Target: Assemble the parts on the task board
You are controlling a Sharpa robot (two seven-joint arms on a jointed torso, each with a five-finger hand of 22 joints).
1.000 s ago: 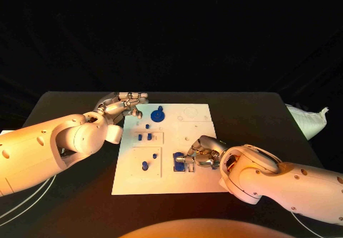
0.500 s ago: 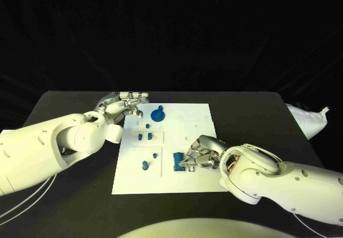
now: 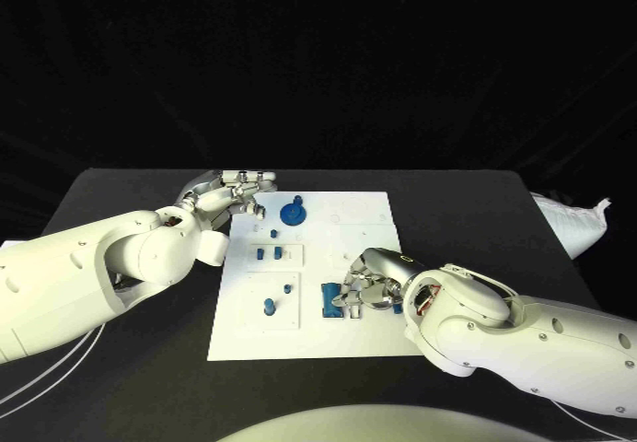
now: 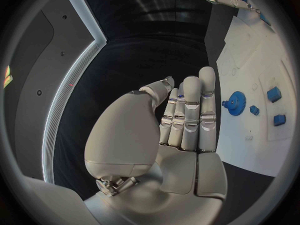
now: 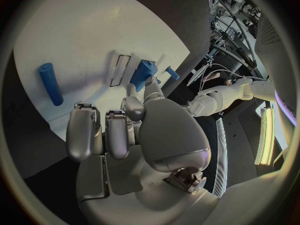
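the white board (image 3: 312, 327) lies in the middle of the black surface (image 3: 478, 207). the right hand (image 3: 372, 285) sits over the board's near right part, its fingers (image 5: 84, 130) curled down beside a blue block (image 3: 330, 301); whether they grip it i cannot tell. a blue rod (image 5: 50, 83) lies loose on the board close to that hand. the left hand (image 3: 233, 193) rests at the board's far left corner, fingers (image 4: 190, 110) straight and close together, holding nothing. near it a blue gear (image 3: 292, 215) sits on the board, with small blue pieces (image 3: 270, 252) nearer the middle.
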